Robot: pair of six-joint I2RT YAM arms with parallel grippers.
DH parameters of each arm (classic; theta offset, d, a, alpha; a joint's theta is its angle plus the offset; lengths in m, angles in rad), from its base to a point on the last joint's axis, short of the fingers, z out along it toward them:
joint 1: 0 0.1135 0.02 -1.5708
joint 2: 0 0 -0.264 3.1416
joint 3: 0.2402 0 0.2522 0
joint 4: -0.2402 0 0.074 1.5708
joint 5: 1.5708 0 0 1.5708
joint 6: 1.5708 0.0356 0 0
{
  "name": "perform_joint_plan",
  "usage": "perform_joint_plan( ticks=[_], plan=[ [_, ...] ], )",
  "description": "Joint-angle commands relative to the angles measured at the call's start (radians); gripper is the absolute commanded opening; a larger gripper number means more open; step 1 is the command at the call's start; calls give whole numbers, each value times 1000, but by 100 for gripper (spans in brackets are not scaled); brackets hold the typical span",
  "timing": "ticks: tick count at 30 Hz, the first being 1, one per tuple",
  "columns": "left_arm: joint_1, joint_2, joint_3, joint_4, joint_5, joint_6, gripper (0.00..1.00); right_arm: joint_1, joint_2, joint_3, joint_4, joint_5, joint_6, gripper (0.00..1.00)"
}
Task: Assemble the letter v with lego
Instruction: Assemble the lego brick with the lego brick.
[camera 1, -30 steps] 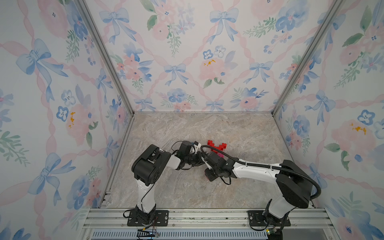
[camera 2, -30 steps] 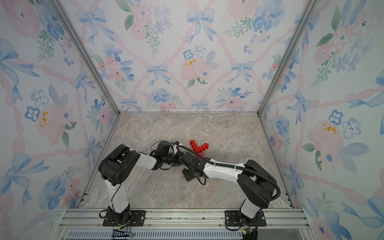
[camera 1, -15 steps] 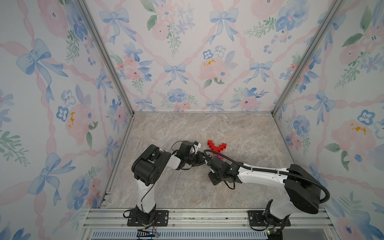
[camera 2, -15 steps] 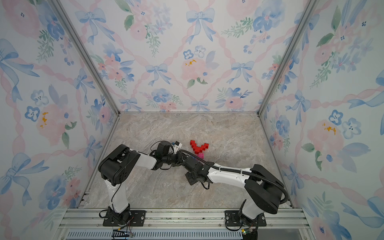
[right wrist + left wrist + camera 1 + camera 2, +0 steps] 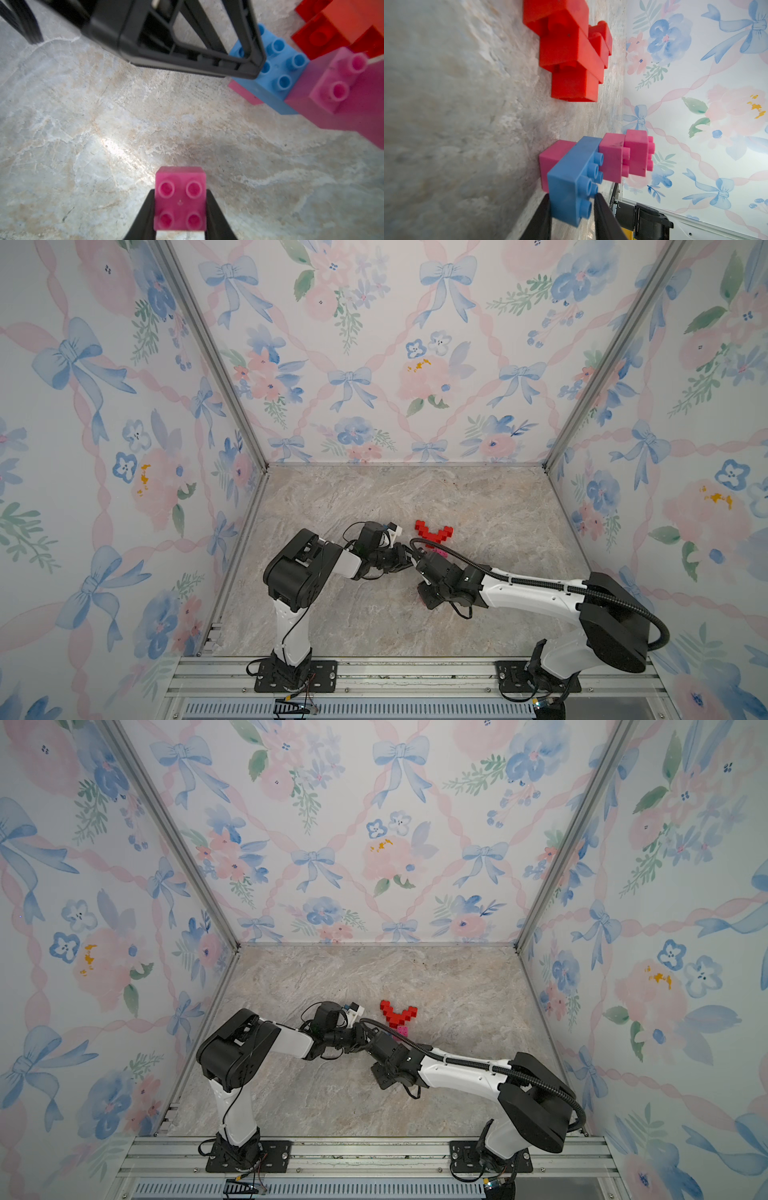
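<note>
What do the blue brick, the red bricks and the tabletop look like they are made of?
Seemingly moulded plastic: the blue brick, satin, with crisp edges, round studs, uniform colour; the red bricks, slightly glossier, faintly translucent in the right wrist view. The tabletop is marble-look, veined beige-grey with a sheen; stone or printed laminate, cannot tell.

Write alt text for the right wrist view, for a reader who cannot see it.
The right gripper, shut, holds a square pink brick, studs facing the camera, over the marbled table. Beyond it the left gripper clamps a blue brick stacked with other pink bricks, with red bricks close behind.
</note>
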Motion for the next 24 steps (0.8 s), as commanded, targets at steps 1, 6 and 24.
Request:
perform_joint_plan(
  ticks=[1,6,24],
  plan=[
    [8,6,-13,-104,-67,32,34,19,13,-16,-7,23,24,15],
    [7,6,-16,-103,-68,32,34,26,16,-32,7,44,38,15],
    [6,8,-12,-104,-67,32,34,48,26,-52,12,92,60,15]
  ],
)
